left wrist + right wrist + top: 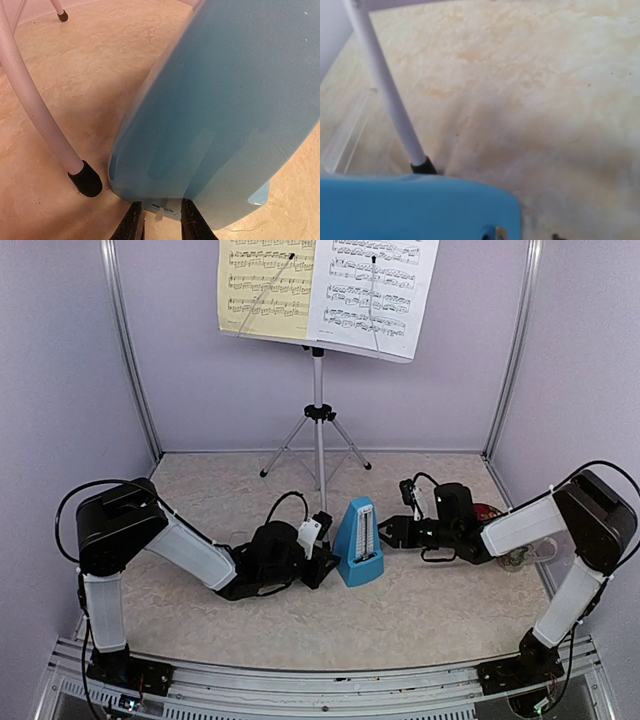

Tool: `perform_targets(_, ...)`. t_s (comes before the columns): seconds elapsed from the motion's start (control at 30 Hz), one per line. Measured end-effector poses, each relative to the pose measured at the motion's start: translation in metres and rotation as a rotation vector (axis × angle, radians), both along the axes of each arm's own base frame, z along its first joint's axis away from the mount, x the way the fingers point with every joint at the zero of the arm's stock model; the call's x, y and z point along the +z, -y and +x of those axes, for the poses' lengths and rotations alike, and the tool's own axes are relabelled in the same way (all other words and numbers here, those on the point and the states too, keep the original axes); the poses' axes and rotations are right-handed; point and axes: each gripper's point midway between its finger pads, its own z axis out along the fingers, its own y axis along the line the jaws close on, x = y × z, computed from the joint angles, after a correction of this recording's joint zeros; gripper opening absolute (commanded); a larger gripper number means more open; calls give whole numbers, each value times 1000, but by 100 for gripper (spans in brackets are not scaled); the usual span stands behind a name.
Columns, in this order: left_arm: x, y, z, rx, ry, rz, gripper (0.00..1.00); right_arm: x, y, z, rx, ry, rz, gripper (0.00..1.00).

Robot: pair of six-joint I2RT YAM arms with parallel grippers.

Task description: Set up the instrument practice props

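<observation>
At 6 o'clock of the table point(200, 490) the two arm bases stand, left and right. From them the arms bend inward, low over the surface, toward the blue metronome point(358, 545). It stands upright near the middle of the table.

The left gripper point(161, 212) is at 9 o'clock of the metronome, down at its base. In the left wrist view its two black fingers point(132, 225) stand only a little apart, with the lower edge of the blue body right in front of them. Whether they pinch this edge I cannot tell. The right gripper point(388, 532) is at 3 o'clock of the metronome, very near its side. Its fingers do not show in its own camera (only blue plastic fills the bottom there), but its claw is apart.

Behind the right forearm, at 3 o'clock of the table, a patterned mug point(517, 560) and a dark red disc point(489, 510) are half hidden by the arm.

At 12 o'clock of the metronome stands the silver tripod stand point(318, 430). Its front foot point(86, 179) rests just beside the metronome base. High on the stand lean a yellow sheet point(250, 300) at the left and a white sheet point(395, 300) at the right, side by side, each crossed by a thin wire holder
</observation>
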Motion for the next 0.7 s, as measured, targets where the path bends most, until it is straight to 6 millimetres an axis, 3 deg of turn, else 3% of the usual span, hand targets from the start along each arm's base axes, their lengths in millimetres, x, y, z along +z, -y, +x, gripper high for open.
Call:
perform_targets(0.27, 15, -3, 4, 13, 40, 3, 48, 40, 15, -19, 54, 133, -4, 86)
perform_targets(0.47, 42, -7, 10, 11, 71, -40, 50, 69, 15, -42, 158, 255, 3, 94)
perform_targets(0.57, 50, -14, 10, 14, 81, -56, 50, 73, 11, -53, 221, 277, 17, 98)
perform_targets(0.7, 53, -16, 11, 16, 86, -65, 50, 75, 8, -60, 267, 282, 31, 95)
